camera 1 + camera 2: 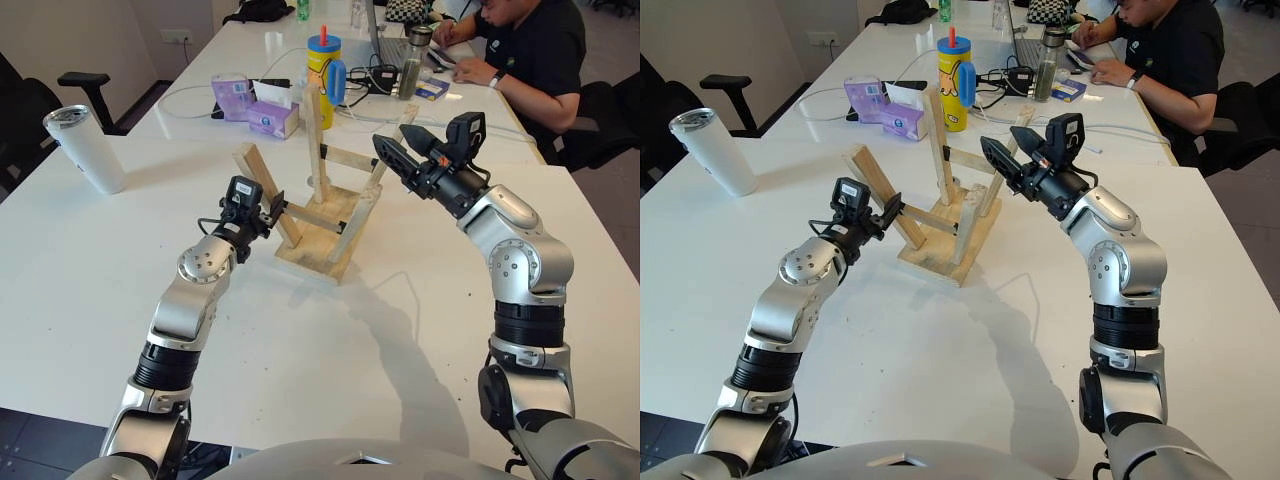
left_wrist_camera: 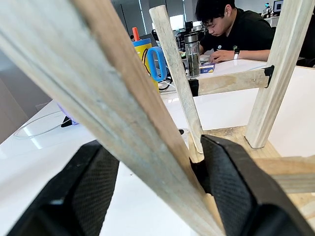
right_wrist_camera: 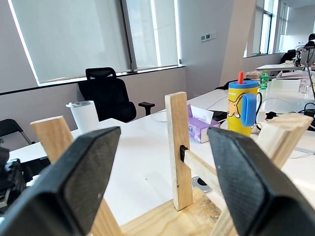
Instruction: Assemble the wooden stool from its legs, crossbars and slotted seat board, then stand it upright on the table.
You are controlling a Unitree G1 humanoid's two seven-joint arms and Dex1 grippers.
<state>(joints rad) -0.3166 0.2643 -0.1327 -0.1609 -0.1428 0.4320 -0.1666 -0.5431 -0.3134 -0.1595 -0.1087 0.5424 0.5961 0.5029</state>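
Reads as open-plan office: long white tables [image 1: 100, 250], black swivel chair [image 3: 106, 93], roller blinds [image 3: 64, 39] over wide windows, loose cables [image 1: 190, 95], tissue box [image 1: 272, 118], drink tumbler [image 1: 85, 150].

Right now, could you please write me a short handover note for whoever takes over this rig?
Left gripper: shut on the near leg of the stool.
Right gripper: open, hovering by the far legs, holding nothing.
Stool: upside down, seat board flat on the table, legs pointing up, crossbars fitted.
Done: assembly, as far as visible.
Left: turn it over and stand it upright.
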